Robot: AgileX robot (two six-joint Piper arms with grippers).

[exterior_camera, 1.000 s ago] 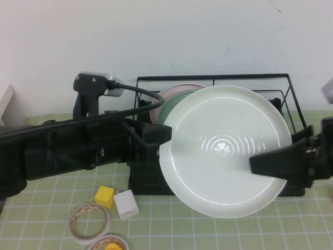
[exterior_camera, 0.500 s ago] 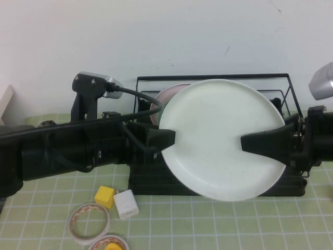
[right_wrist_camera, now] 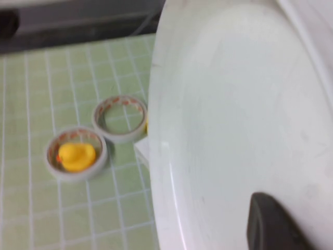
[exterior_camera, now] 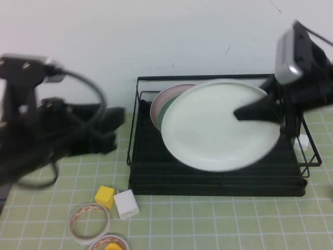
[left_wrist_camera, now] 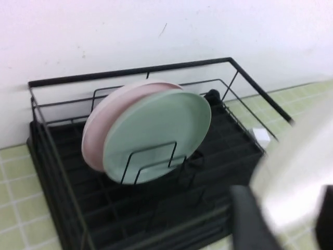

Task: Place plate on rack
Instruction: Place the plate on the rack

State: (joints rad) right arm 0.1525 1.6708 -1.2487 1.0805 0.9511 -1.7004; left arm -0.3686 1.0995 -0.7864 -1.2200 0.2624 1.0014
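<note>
The white plate (exterior_camera: 218,127) hangs tilted over the black wire rack (exterior_camera: 208,186), in front of a pale pink plate (exterior_camera: 165,97) and a mint green plate (exterior_camera: 167,115) that stand in the rack's dividers. My right gripper (exterior_camera: 244,113) is shut on the white plate's right rim; one finger (right_wrist_camera: 268,224) lies on the plate's face (right_wrist_camera: 234,114). My left gripper (exterior_camera: 112,130) is open and empty, left of the rack and clear of the plate. In the left wrist view the green plate (left_wrist_camera: 156,130), the pink plate (left_wrist_camera: 101,114) and the rack (left_wrist_camera: 52,156) show, with the white plate (left_wrist_camera: 299,156) blurred beyond my left gripper (left_wrist_camera: 286,224).
In front of the rack on the green grid mat lie a yellow block (exterior_camera: 104,196), a white cube (exterior_camera: 126,204) and two tape rolls (exterior_camera: 89,223), one holding a yellow duck (right_wrist_camera: 75,155). A small white object (exterior_camera: 302,141) sits at the rack's right end. A white wall stands behind.
My left gripper has let go of the white plate and pulled back to the left. My right arm has carried the plate back over the rack.
</note>
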